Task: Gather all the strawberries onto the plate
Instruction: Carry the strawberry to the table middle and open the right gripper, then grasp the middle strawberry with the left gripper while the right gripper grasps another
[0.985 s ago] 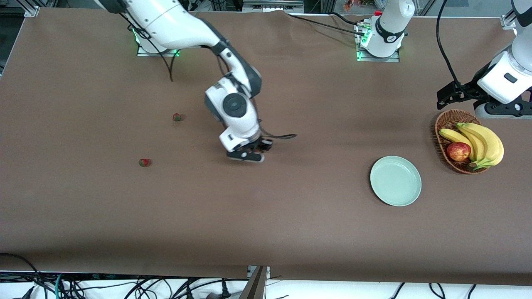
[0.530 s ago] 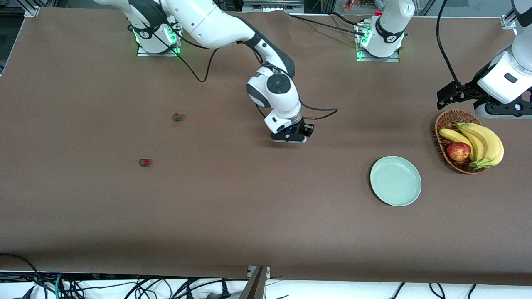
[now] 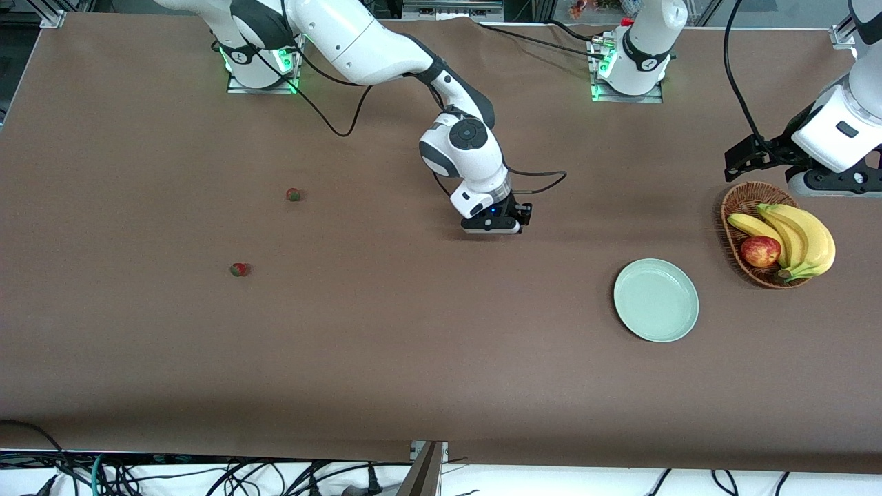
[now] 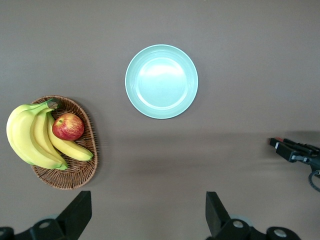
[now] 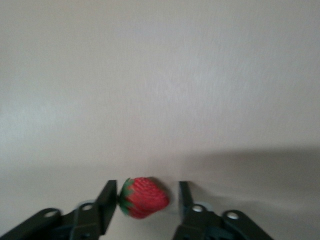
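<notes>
Strawberry [image 5: 144, 197] number one sits loose between the two fingers of the right gripper [image 3: 495, 226], red-side out with its green cap against one finger [image 5: 106, 206]. That gripper is down close to the bare brown table [image 3: 441, 358], roughly at the middle of the table's length, with the arm reaching in from its base at about eleven o'clock of the gripper in the front view.

Outward from there, the plate [image 3: 656, 300] lies at roughly four o'clock of the right gripper in the front view, well apart from it, flat and with nothing on it. At about two o'clock of the plate, near it but apart, stands a wicker basket [image 3: 739, 234] with bananas [image 3: 799, 238] and an apple [image 3: 760, 251] in it.

Two more strawberries lie on the table toward the right arm's end: one [image 3: 293, 194] at about nine o'clock of the right gripper, the other [image 3: 239, 269] nearer the front camera, at about eight o'clock.

The left gripper [image 4: 145, 220] waits high over the table beside the basket and plate, its fingers spread wide with nothing between them.
</notes>
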Controlling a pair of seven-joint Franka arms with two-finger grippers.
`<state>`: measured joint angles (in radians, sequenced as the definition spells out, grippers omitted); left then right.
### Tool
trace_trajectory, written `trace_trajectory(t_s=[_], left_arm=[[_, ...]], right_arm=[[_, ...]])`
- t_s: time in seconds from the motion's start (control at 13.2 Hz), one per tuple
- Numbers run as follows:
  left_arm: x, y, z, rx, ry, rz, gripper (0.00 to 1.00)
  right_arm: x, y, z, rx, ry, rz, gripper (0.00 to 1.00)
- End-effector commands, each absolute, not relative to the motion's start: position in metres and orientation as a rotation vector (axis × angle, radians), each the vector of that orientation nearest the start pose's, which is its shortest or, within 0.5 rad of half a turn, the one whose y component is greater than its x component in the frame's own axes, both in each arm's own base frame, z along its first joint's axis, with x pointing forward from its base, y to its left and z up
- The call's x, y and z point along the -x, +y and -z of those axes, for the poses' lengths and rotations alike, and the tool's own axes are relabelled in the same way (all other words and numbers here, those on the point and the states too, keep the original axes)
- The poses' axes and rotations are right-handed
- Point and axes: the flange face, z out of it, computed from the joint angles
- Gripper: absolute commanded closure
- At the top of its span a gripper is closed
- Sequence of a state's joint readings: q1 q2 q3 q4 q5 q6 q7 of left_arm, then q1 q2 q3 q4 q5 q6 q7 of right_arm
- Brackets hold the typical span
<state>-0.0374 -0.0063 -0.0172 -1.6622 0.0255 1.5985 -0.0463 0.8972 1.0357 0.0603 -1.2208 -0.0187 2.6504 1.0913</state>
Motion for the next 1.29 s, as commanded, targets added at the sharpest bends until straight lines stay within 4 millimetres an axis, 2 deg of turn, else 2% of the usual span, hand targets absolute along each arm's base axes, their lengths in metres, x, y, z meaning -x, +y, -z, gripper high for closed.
trace_trajectory(t_s=[0.0, 0.08, 0.23, 0.38, 0.45, 0.61, 0.83, 0.98, 1.06, 1.21], left_arm=[[-0.546, -0.027, -0.594, 3.13, 0.02, -0.086, 0.0], [-0.547, -0.03, -0.593, 3.13, 0.041, -0.088, 0.0], [-0.554, -0.042, -0.566, 3.12, 0.13, -0.205, 0.0], [-0.547, -0.069, -0.551, 3.105, 0.205, -0.337, 0.0], [-0.543, -0.081, -0.539, 3.09, 0.231, -0.409, 0.0], [-0.549, -0.095, -0.501, 3.087, 0.264, -0.546, 0.0], [-0.569, -0.12, -0.46, 3.146, 0.288, -0.54, 0.0], [-0.577, -0.153, -0.433, 3.145, 0.245, -0.507, 0.0], [-0.577, -0.18, -0.419, 3.142, 0.194, -0.484, 0.0], [-0.576, -0.234, -0.378, 3.119, 0.112, -0.452, 0.0]], right_arm=[[-0.502, 0.612, -0.216, 2.798, 0.253, 0.279, 0.0], [-0.524, 0.592, -0.236, 2.828, 0.286, 0.266, 0.0], [-0.548, 0.561, -0.264, 2.914, 0.208, 0.221, 0.0], [-0.568, 0.526, -0.288, 3.012, 0.118, 0.145, 0.0], [-0.58, 0.503, -0.297, 3.052, 0.088, 0.103, 0.0], [-0.595, 0.466, -0.313, 3.115, 0.018, 0.009, 0.0], [-0.614, 0.395, -0.327, 3.196, -0.1, -0.162, 0.0], [-0.625, 0.357, -0.331, 3.223, -0.15, -0.276, 0.0], [-0.628, 0.343, -0.334, 3.221, -0.207, -0.307, 0.0], [-0.633, 0.307, -0.331, 3.236, -0.282, -0.354, 0.0]])
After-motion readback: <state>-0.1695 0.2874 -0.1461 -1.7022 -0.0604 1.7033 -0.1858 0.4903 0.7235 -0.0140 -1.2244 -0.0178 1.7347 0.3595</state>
